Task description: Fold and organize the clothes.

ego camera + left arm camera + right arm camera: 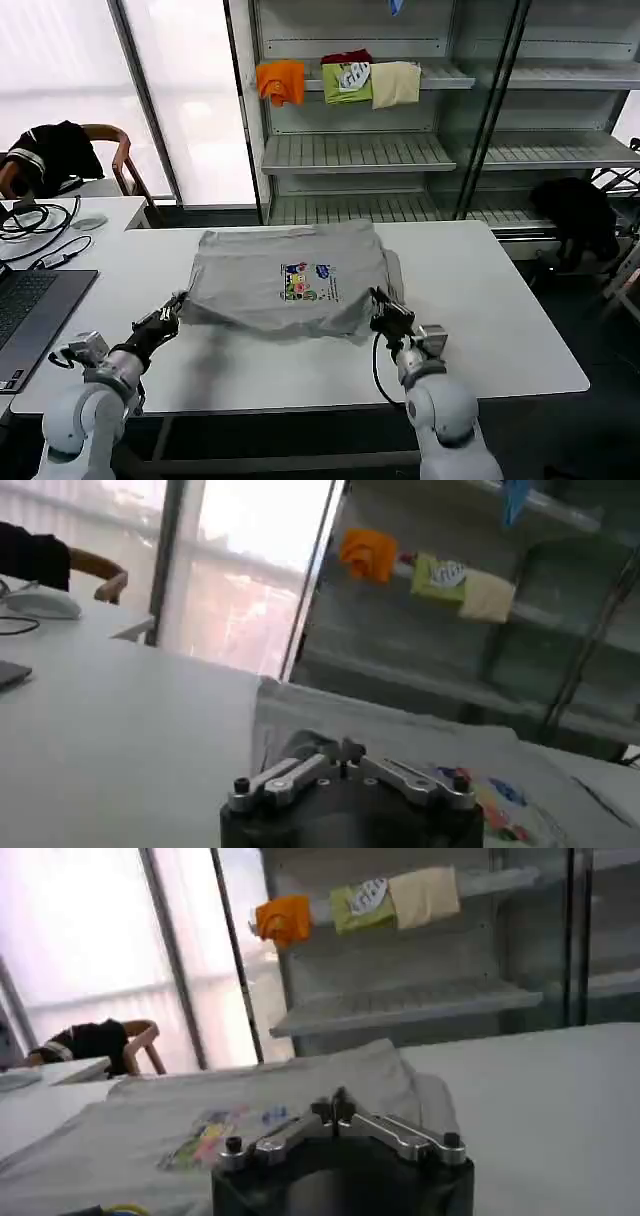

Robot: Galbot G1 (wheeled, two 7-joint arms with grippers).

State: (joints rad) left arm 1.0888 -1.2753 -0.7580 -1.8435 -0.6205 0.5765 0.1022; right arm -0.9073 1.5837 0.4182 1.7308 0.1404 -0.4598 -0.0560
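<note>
- The light grey short-sleeved cotton shirt (285,280) with its small multicoloured chest print lies spread on the white rectangular table (500,310) in the head view, roughly centred, sleeves seemingly tucked in so it forms a broad rectangle.
- In that view the left gripper (165,318) sits at the shirt's near left corner and the right gripper (383,308) at its near right corner, both touching the hem. I cannot tell whether either has cloth pinched.
- My judgement: the step in hand is taking the near hem to fold it away toward the collar. The next move is to carry the near hem toward the far edge, lay it down and let go.
- Room: bare table lies right of the shirt and in a near strip; a dark grey laptop (30,315) and black cables (35,220) crowd the left end.
- The left wrist view shows the shirt (400,740) just beyond the gripper (345,765), its left edge against bare tabletop; the jaws are closed.
- The right wrist view shows the shirt (250,1098) and its print just ahead of the gripper (340,1123), with open table to the right; the jaws are likewise closed.
</note>
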